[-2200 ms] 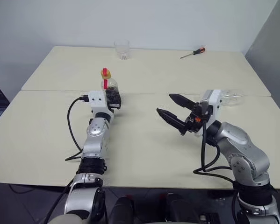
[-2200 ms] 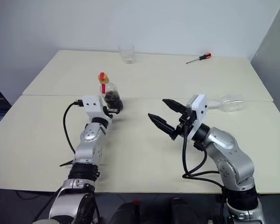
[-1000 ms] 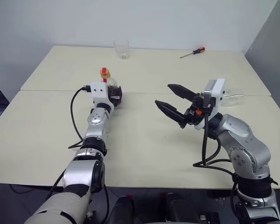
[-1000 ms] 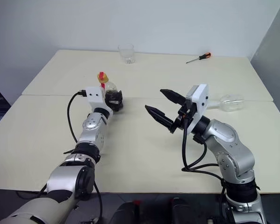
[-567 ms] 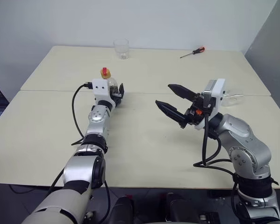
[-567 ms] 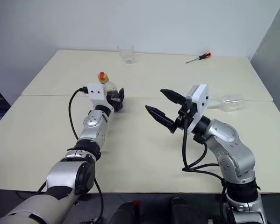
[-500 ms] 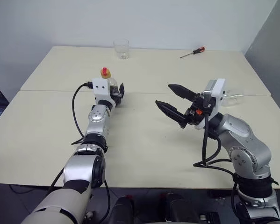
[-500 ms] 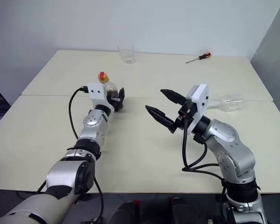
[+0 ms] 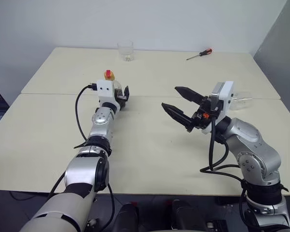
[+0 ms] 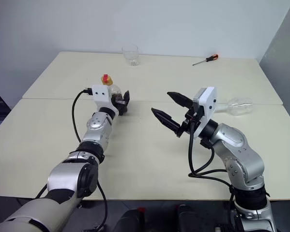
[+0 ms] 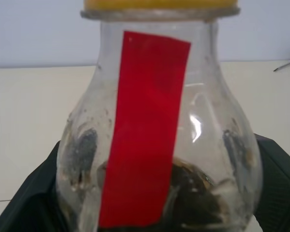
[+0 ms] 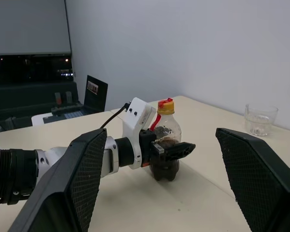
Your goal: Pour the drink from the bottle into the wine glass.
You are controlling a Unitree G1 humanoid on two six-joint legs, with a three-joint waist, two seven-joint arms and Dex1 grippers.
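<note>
Head views: step in hand is reaching for 1 bottle (image 10: pixel 115 93), upright on the table (image 9: pixel 149 140); left gripper (image 10: pixel 121 100) spread wide around it, not closed. Right gripper (image 9: pixel 177 106) spread wide, empty. 1 wine glass (image 10: pixel 236 106) lies toppled; 1 tumbler (image 9: pixel 126 50), 1 screwdriver (image 9: pixel 200 54).

Left wrist: fingers (image 11: pixel 33 208) flank the bottle; drink (image 11: pixel 193 193) low. Next: close, lift.

Right wrist: bottle upright, capped.

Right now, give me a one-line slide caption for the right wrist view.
Left gripper straddles the upright, yellow-capped bottle of dark drink, jaws open; tumbler behind on the table.

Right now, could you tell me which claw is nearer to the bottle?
Left. The left claw has its fingers either side of the bottle; the right claw hovers open well off to its right.
</note>
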